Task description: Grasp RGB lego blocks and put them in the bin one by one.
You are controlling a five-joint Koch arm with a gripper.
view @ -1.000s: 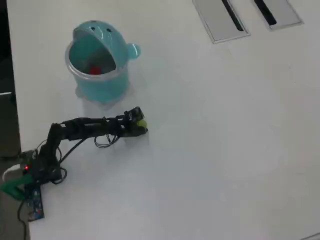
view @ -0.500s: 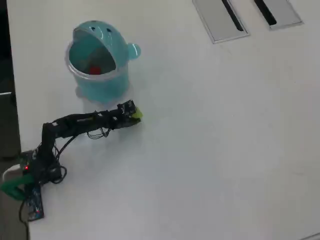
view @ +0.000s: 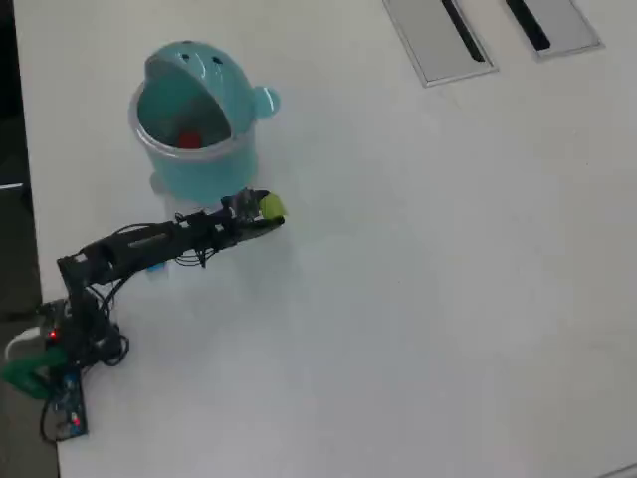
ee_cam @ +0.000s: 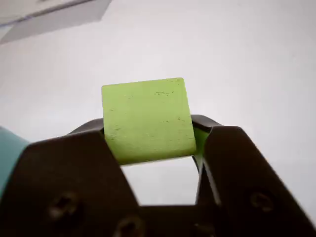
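Your white table (view: 448, 299) carries the teal bin (view: 194, 164) at far left in the overhead view, lid up, a red block (view: 189, 138) inside. Just right of its base, your gripper (ee_cam: 153, 140) pinches the yellow-green block (ee_cam: 147, 120) by both sides.

White table surface (view: 428, 279) seen across nearly whole overhead view, plain and evenly lit, soft shadows only. Two grey rectangular panels (view: 435, 38) with dark slots set into tabletop at top right, side by side, tilted. Dark strip of floor (view: 12, 199) seen past table's left edge. In wrist view, pale tabletop (ee_cam: 237, 54) seen, grey panel (ee_cam: 54, 19) blurred at top left.
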